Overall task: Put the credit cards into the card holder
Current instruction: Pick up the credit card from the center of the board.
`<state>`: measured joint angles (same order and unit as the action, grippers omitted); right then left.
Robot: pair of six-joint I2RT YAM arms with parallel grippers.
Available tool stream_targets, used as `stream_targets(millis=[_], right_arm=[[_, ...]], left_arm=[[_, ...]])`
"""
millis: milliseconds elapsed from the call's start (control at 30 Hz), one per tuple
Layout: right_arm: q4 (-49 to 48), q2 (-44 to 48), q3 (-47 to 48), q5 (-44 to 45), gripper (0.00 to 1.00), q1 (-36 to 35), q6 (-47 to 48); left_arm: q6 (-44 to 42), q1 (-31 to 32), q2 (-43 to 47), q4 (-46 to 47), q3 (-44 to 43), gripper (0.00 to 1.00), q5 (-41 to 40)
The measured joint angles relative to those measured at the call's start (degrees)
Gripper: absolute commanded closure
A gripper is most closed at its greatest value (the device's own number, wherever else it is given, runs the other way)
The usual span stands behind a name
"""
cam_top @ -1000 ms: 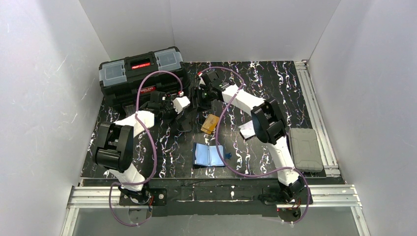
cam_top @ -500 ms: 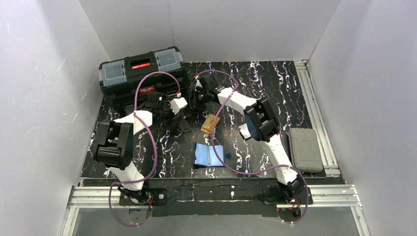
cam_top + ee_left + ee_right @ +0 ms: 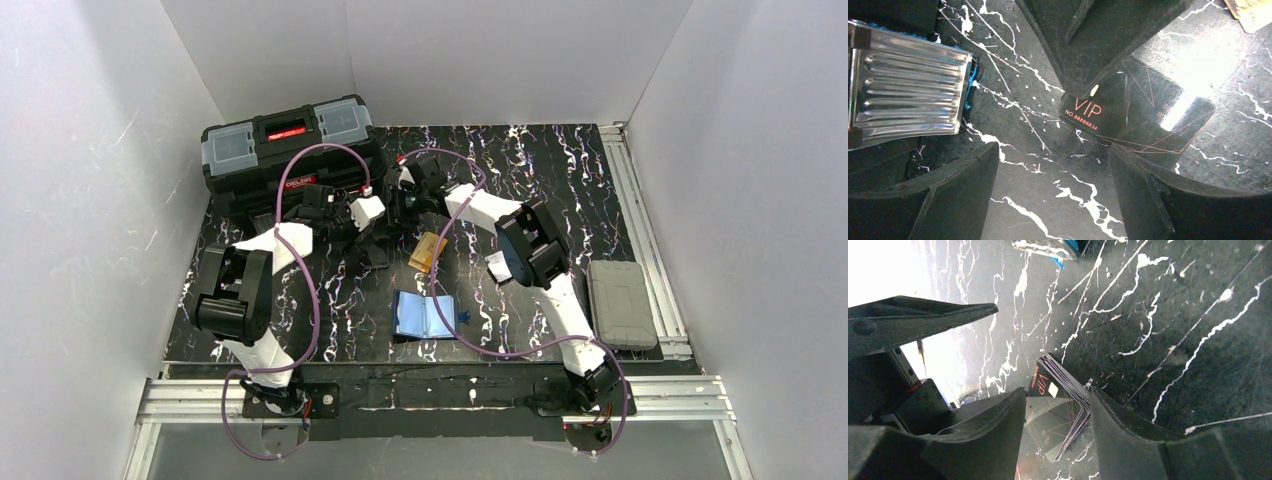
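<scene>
Here, the right gripper stands half-open astride a black VIP card lying on the table; whether it pinches the card I cannot tell. Just beside it the left gripper gapes wide, holding nothing. The orange cards and a whitish card lie near the card holder, which lies open toward the bases. No card looks stowed yet, so all of them are left to do.
</scene>
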<state>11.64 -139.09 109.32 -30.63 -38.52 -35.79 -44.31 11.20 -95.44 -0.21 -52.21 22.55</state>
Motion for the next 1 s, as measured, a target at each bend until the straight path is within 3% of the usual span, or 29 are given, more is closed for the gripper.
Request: stream_targets(millis=[533,767,1000], right_arm=[[-2.7,2.7,-5.5,-0.2,0.45,0.3,-0.2],[-2.1,5.3,-8.9,0.3,0.38,2.6,-0.2],[0.4,6.4,-8.9,2.3,0.4,5.2,0.7]], left_arm=[[-1.6,1.9,-0.5,0.4,-0.1,0.21,0.3],[-1.7,3.1,-0.8,1.2,-0.2,0.21,0.3],[-1.5,3.2,-0.9,0.2,-0.9,0.22,-0.9]])
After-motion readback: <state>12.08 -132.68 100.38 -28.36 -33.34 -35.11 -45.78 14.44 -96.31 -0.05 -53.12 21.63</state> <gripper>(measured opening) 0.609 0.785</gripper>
